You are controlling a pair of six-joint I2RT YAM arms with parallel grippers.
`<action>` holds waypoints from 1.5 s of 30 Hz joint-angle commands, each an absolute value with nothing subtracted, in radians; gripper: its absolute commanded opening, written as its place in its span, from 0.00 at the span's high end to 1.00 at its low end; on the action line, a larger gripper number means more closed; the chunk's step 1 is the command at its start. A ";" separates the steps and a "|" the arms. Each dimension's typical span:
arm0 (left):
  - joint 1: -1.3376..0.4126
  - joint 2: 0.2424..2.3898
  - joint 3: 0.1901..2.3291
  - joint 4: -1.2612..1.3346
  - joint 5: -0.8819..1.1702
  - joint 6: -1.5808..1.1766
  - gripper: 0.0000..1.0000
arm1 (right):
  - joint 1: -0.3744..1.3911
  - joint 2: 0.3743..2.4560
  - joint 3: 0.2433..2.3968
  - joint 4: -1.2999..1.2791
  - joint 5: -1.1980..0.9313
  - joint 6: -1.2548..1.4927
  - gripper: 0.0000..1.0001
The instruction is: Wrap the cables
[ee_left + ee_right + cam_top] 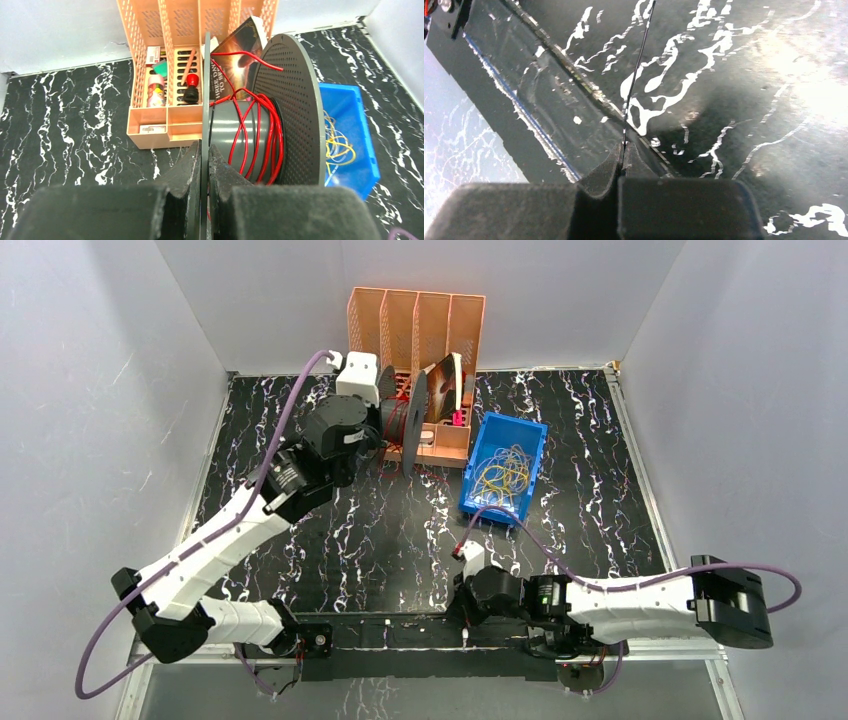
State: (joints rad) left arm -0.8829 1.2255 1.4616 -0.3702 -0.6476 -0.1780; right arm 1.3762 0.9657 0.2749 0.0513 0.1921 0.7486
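A dark grey spool (295,100) with two wide discs is held up in the air in front of the orange organizer. A red cable (260,140) is wound in loose loops round its core, and one end sticks up. My left gripper (205,155) is shut on the edge of the spool's near disc; from above it (388,400) sits at the spool's left side. My right gripper (623,150) is shut on a thin black cable (636,75) that runs taut away from the fingertips. From above this gripper (460,600) is low over the mat near the front edge. Yellow and orange cables (502,472) lie in the blue bin.
The orange slotted organizer (415,320) stands at the back with a book and small items. The blue bin (530,440) sits right of the spool. The black front rail (524,100) of the table runs just past my right gripper. White walls enclose the mat.
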 commanded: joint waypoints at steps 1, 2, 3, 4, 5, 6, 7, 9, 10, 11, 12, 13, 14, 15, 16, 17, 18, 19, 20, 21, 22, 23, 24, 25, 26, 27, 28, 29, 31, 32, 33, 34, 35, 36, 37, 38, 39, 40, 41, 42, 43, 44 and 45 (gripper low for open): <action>-0.839 1.233 1.508 -0.232 -0.656 -0.175 1.00 | 1.488 1.018 0.390 0.042 0.314 0.783 1.00; -0.835 1.240 1.506 -0.225 -0.652 -0.175 1.00 | 1.511 1.037 0.409 0.042 0.326 0.784 1.00; -0.835 1.248 1.505 -0.217 -0.648 -0.175 1.00 | 1.537 1.061 0.429 0.038 0.340 0.782 1.00; -0.833 1.256 1.501 -0.211 -0.643 -0.175 1.00 | 1.559 1.084 0.452 0.036 0.352 0.780 1.00; -0.832 1.263 1.497 -0.206 -0.639 -0.175 1.00 | 1.580 1.106 0.476 0.033 0.360 0.775 1.00; -0.832 1.271 1.494 -0.202 -0.640 -0.174 1.00 | 1.601 1.127 0.500 0.030 0.366 0.769 1.00; -0.831 1.281 1.489 -0.197 -0.645 -0.171 1.00 | 1.618 1.147 0.526 0.027 0.373 0.763 1.00; -0.829 1.297 1.479 -0.186 -0.648 -0.160 1.00 | 1.658 1.183 0.575 0.014 0.390 0.750 1.00; -0.828 1.304 1.473 -0.186 -0.646 -0.157 1.00 | 1.676 1.196 0.602 0.005 0.400 0.743 1.00; -0.827 1.307 1.468 -0.184 -0.646 -0.153 1.00 | 1.693 1.206 0.625 -0.009 0.416 0.739 1.00; -0.826 1.309 1.459 -0.180 -0.647 -0.148 1.00 | 1.708 1.214 0.651 -0.026 0.434 0.734 1.00; -0.826 1.309 1.447 -0.175 -0.649 -0.143 1.00 | 1.724 1.216 0.674 -0.047 0.451 0.731 1.00; -0.826 1.310 1.436 -0.171 -0.653 -0.136 1.00 | 1.738 1.216 0.697 -0.069 0.470 0.728 1.00; -0.825 1.313 1.425 -0.172 -0.656 -0.132 1.00 | 1.751 1.212 0.725 -0.099 0.494 0.726 1.00; -0.824 1.317 1.416 -0.174 -0.656 -0.132 1.00 | 1.765 1.205 0.744 -0.117 0.510 0.723 1.00; -0.824 1.320 1.404 -0.177 -0.657 -0.134 1.00 | 1.780 1.196 0.764 -0.134 0.530 0.718 1.00; -0.823 1.322 1.389 -0.172 -0.658 -0.138 1.00 | 1.796 1.186 0.785 -0.153 0.559 0.711 1.00; -0.824 1.320 1.367 -0.162 -0.658 -0.141 1.00 | 1.818 1.176 0.806 -0.177 0.596 0.705 1.00; -0.823 1.319 1.343 -0.152 -0.657 -0.144 1.00 | 1.838 1.167 0.830 -0.198 0.633 0.695 1.00; -0.824 1.321 1.321 -0.150 -0.657 -0.148 1.00 | 1.855 1.161 0.854 -0.218 0.662 0.687 1.00; -0.823 1.324 1.310 -0.154 -0.657 -0.155 1.00 | 1.866 1.156 0.883 -0.243 0.682 0.678 1.00; -0.824 1.327 1.297 -0.159 -0.661 -0.163 1.00 | 1.872 1.157 0.915 -0.267 0.696 0.664 1.00; -0.823 1.328 1.285 -0.162 -0.662 -0.170 1.00 | 1.876 1.158 0.947 -0.294 0.710 0.650 1.00; -0.823 1.327 1.271 -0.163 -0.662 -0.176 1.00 | 1.881 1.161 0.982 -0.322 0.730 0.634 1.00; -0.823 1.326 1.258 -0.167 -0.663 -0.183 1.00 | 1.887 1.163 1.011 -0.351 0.753 0.620 1.00; -0.824 1.322 1.243 -0.170 -0.663 -0.190 1.00 | 1.889 1.165 1.041 -0.368 0.775 0.603 1.00; -0.824 1.317 1.226 -0.173 -0.662 -0.196 1.00 | 1.890 1.167 1.068 -0.377 0.794 0.578 1.00; -0.823 1.312 1.211 -0.177 -0.664 -0.200 1.00 | 1.890 1.169 1.095 -0.391 0.808 0.555 1.00; -0.824 1.304 1.180 -0.191 -0.667 -0.208 1.00 | 1.890 1.174 1.162 -0.424 0.840 0.496 1.00; -0.824 1.297 1.168 -0.201 -0.669 -0.215 1.00 | 1.890 1.178 1.196 -0.450 0.865 0.478 1.00; -0.823 1.294 1.154 -0.210 -0.669 -0.222 1.00 | 1.890 1.178 1.228 -0.474 0.889 0.463 1.00; -0.823 1.288 1.140 -0.216 -0.668 -0.228 1.00 | 1.890 1.177 1.252 -0.487 0.907 0.438 1.00; -0.823 1.278 1.122 -0.220 -0.665 -0.236 1.00 | 1.889 1.172 1.274 -0.497 0.927 0.409 1.00; -0.824 1.270 1.107 -0.221 -0.660 -0.241 1.00 | 1.888 1.165 1.292 -0.505 0.946 0.385 1.00; -0.824 1.262 1.092 -0.222 -0.656 -0.243 1.00 | 1.885 1.156 1.308 -0.515 0.965 0.370 1.00; -0.823 1.253 1.077 -0.223 -0.650 -0.249 1.00 | 1.879 1.148 1.330 -0.528 0.977 0.356 1.00; -0.823 1.244 1.063 -0.223 -0.640 -0.250 1.00 | 1.871 1.139 1.343 -0.535 0.989 0.339 1.00; -0.823 1.234 1.048 -0.220 -0.626 -0.253 1.00 | 1.860 1.130 1.349 -0.538 1.001 0.321 1.00; -0.823 1.228 1.035 -0.219 -0.608 -0.253 1.00 | 1.850 1.121 1.355 -0.536 1.009 0.300 1.00; -0.825 1.224 1.026 -0.220 -0.596 -0.251 1.00 | 1.838 1.114 1.357 -0.534 1.015 0.281 1.00; -0.825 1.218 1.014 -0.221 -0.582 -0.247 1.00 | 1.823 1.108 1.359 -0.527 1.019 0.260 1.00; -0.825 1.216 1.005 -0.221 -0.565 -0.243 1.00 | 1.799 1.103 1.359 -0.519 1.019 0.238 1.00; -0.825 1.215 0.999 -0.228 -0.551 -0.242 1.00 | 1.773 1.097 1.358 -0.510 1.013 0.217 1.00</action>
